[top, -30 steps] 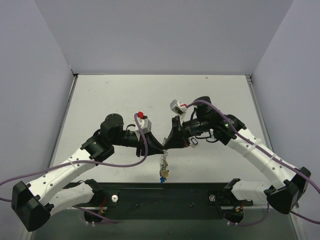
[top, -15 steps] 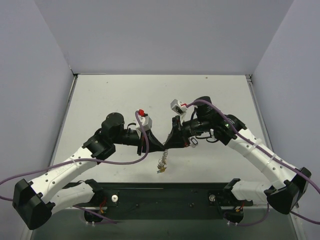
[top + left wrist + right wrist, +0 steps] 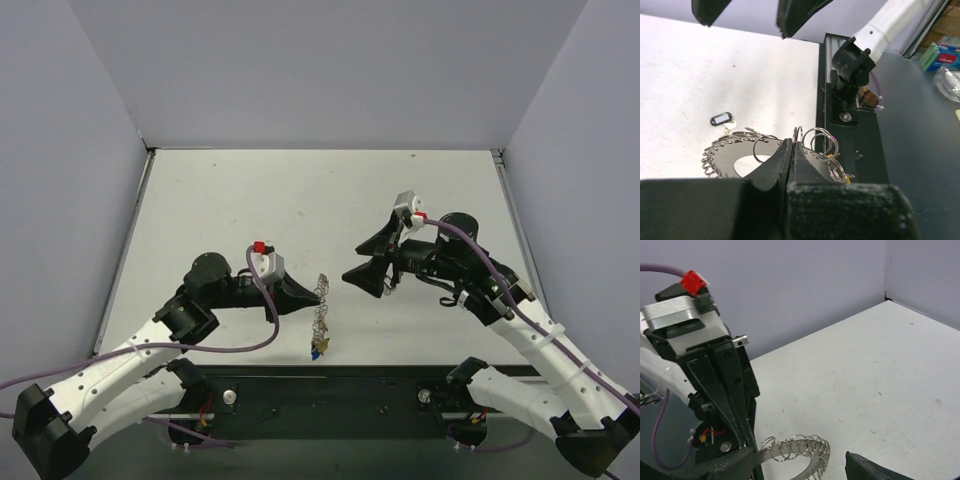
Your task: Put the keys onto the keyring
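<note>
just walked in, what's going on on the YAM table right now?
The left gripper is shut on the keyring, pinching its bumpy rim. The ring looks held up off the table. A small cluster of keys with coloured heads hangs at the ring's near end. The right gripper is open and empty, just right of the ring and not touching it. A black-headed key shows beside the ring; I cannot tell whether it is threaded on.
</note>
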`<state>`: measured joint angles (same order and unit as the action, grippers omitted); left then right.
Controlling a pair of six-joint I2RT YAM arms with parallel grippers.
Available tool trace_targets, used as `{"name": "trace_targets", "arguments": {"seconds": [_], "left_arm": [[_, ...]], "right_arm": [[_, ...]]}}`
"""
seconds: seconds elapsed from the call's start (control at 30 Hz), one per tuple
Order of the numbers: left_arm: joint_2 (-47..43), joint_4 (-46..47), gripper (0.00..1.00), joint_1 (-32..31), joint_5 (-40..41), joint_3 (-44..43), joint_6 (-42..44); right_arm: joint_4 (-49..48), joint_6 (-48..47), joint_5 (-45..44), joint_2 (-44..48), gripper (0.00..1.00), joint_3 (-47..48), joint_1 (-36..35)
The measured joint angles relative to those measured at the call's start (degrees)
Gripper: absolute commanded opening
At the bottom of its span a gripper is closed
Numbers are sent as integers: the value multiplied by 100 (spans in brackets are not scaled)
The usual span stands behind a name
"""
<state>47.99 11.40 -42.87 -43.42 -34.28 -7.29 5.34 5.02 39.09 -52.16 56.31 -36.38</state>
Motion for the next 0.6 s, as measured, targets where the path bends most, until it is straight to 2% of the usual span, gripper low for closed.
{"name": "trace_targets", "arguments": {"seconds": [0.17, 0.37, 0.6], "left_arm": [[-345, 111, 0, -149, 417, 151, 431], [-743, 170, 0, -684, 1023, 474, 1292], [-986, 195, 0, -1062, 1292, 695, 2245]], "right_arm": [[-144, 264, -155, 28, 74, -332, 240], [-225, 446, -181, 31, 75, -472, 420], [-391, 568, -173, 31, 75, -627, 619]]}}
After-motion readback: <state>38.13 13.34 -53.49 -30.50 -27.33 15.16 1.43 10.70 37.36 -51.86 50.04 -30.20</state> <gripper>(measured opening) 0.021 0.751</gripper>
